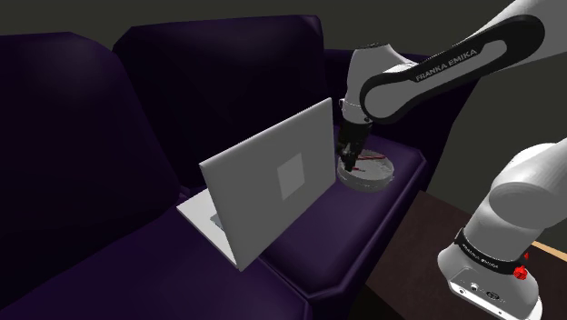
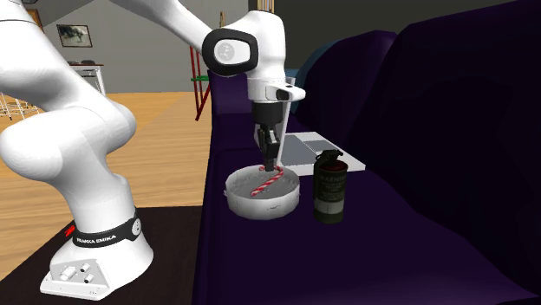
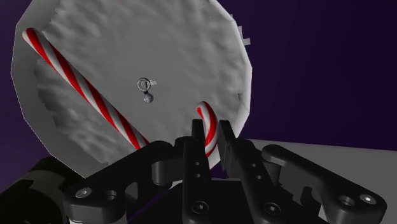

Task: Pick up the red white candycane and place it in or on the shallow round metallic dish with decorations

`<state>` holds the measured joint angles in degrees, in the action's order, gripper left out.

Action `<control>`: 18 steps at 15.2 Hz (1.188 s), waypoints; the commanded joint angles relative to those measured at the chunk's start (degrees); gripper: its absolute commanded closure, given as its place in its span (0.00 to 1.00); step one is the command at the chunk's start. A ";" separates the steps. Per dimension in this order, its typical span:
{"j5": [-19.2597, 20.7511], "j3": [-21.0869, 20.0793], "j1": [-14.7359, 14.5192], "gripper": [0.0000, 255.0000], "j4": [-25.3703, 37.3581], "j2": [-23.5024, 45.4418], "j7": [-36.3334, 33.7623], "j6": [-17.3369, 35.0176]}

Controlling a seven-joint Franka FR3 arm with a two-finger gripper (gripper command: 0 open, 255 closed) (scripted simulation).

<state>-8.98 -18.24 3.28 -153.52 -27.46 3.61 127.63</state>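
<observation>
the gripper [image 3: 212, 137] is narrowed onto the hook of the red and white candycane [image 3: 89, 89], fingers clasping it on both sides. it hangs low over the shallow grey dish [image 3: 184, 51], which sits on the purple sofa [image 2: 416, 217] seat. this looks like the placing step, nearly done. the next move calls for parting the fingers and lifting straight up clear of the rim. the cane's long axis runs slantwise across the dish, hook at the gripper, straight end out at the far rim, tilted slightly down.

Blk hand [image 1: 351, 162] over dish [image 1: 371, 185] w/ candycane [image 1: 371, 162]; laptop [image 1: 273, 186] beside.
</observation>
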 commanded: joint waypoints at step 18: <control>0.27 1.22 -0.15 0.00 4.69 -4.02 0.24 -8.68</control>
